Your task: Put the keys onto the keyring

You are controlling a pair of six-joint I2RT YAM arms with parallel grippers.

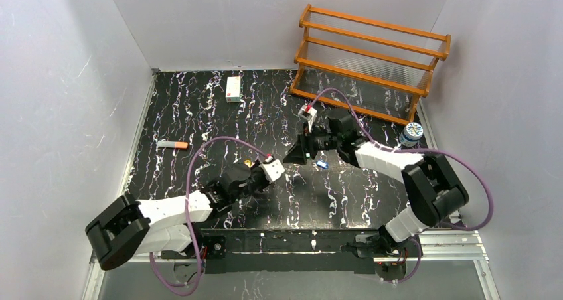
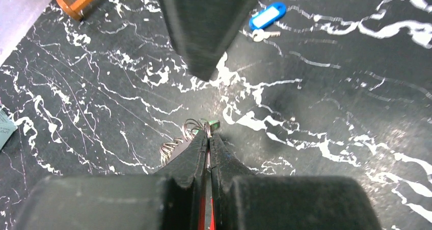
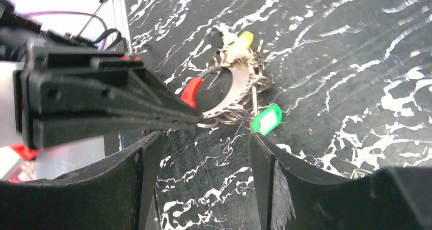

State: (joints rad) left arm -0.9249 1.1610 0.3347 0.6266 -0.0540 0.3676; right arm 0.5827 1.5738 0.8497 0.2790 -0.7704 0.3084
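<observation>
Here, thin curved metal keyring [image 3: 235,87], marbled tabletop [image 3: 356,47].

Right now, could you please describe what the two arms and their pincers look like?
Both arms have white link shells between bulky black joints: left arm, right arm. A purple cable runs along each. Each pincer is matte black with two tapering fingers: left pincer, right pincer.
</observation>
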